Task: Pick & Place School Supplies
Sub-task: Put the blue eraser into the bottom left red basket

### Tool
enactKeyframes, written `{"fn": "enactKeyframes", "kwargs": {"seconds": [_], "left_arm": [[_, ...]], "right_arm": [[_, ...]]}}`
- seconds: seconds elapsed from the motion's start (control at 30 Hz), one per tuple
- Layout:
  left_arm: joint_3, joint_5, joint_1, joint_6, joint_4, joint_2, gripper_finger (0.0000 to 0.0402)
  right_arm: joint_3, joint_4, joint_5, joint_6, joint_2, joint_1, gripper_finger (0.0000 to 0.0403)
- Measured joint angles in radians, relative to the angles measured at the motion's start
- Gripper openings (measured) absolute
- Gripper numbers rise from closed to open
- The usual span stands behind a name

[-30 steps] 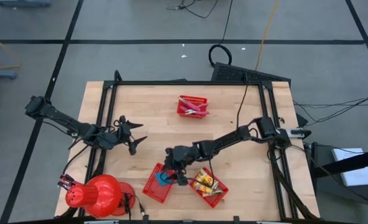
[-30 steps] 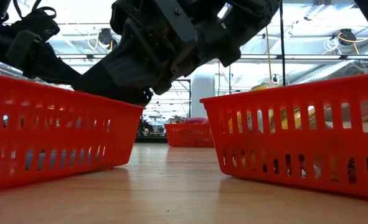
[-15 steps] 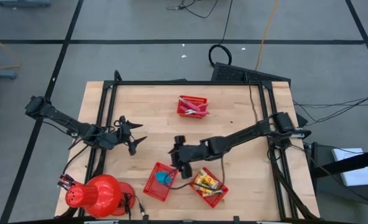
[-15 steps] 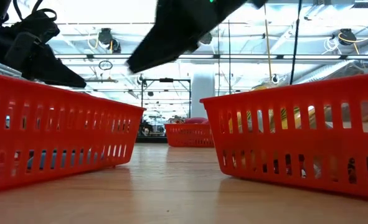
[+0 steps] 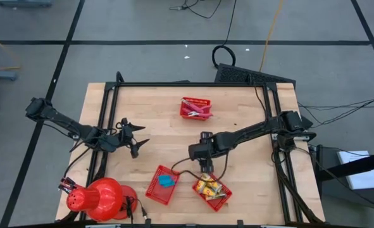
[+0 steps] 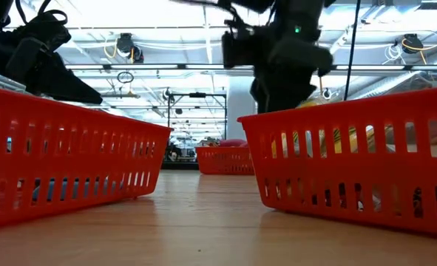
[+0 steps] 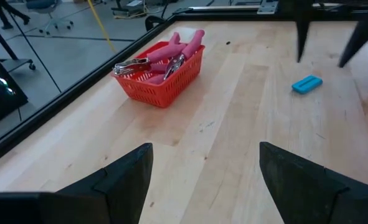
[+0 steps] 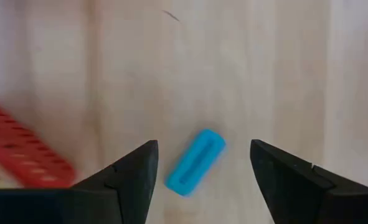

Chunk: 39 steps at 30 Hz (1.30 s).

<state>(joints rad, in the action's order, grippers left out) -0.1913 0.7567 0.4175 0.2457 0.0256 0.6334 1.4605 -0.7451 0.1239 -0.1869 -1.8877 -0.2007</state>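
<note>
Near table edge, high view: red dome-shaped object (image 5: 100,198) at about 7 o'clock on the tabletop; two red mesh baskets side by side toward 6 o'clock. Left-hand basket (image 5: 161,185) holding light-blue blocks (image 5: 168,181); right-hand basket (image 5: 212,190) holding yellow-orange pieces (image 5: 207,185), printing on them too small to read. Mid-table: right gripper (image 5: 205,140) hanging over bare wood just beyond the right-hand basket, fingers (image 8: 127,180) spread wide, nothing between them. Directly below, in the right wrist view, one loose light-blue block (image 8: 195,161) flat on the table (image 5: 149,114), an oblong with rounded ends, long axis on a diagonal in that frame; no writing legible on it. Same block visible in the left wrist view at (image 7: 307,84). Left gripper (image 5: 135,137) waiting at about 9 o'clock, prongs well apart, empty. Far side, toward 12 o'clock: third red basket (image 5: 195,108) with pink-handled metal tools (image 7: 165,57) lying lengthwise along it, handles toward one end.
</note>
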Motion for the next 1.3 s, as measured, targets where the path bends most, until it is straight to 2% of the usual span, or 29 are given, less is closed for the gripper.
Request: {"fn": "enactKeyframes", "kwargs": {"seconds": [0.3,0.53,0.97,1.03,1.1,1.23,1.27,1.3], "left_arm": [[0.000,0.001,0.000,-0.030,-0.006,0.000,0.0294],[0.000,0.002,0.000,-0.052,-0.026,0.000,0.0294],[0.000,0.003,0.000,-0.052,-0.028,0.000,0.0294],[0.000,0.003,0.000,-0.052,-0.028,0.000,0.0294],[0.000,0.003,0.000,-0.052,-0.028,0.000,0.0294],[0.000,0.003,0.000,-0.052,-0.028,0.000,0.0294],[0.000,0.003,0.000,-0.052,-0.028,0.000,0.0294],[0.000,0.003,0.000,-0.052,-0.028,0.000,0.0294]], "right_arm": [[-0.087,0.022,-0.179,-0.100,0.000,0.070,0.0244],[-0.143,0.045,-0.185,-0.135,0.002,0.083,0.0244],[-0.271,0.259,-0.189,-0.170,0.008,0.082,0.0236],[-0.274,0.261,-0.167,-0.169,0.008,0.079,0.0217],[-0.274,0.259,-0.150,-0.168,0.008,0.078,0.0182],[-0.275,0.257,-0.149,-0.149,0.007,0.077,0.0059],[-0.275,0.258,-0.146,-0.136,0.008,0.076,0.0037],[-0.275,0.260,-0.140,-0.130,0.008,0.074,0.0034]]}}
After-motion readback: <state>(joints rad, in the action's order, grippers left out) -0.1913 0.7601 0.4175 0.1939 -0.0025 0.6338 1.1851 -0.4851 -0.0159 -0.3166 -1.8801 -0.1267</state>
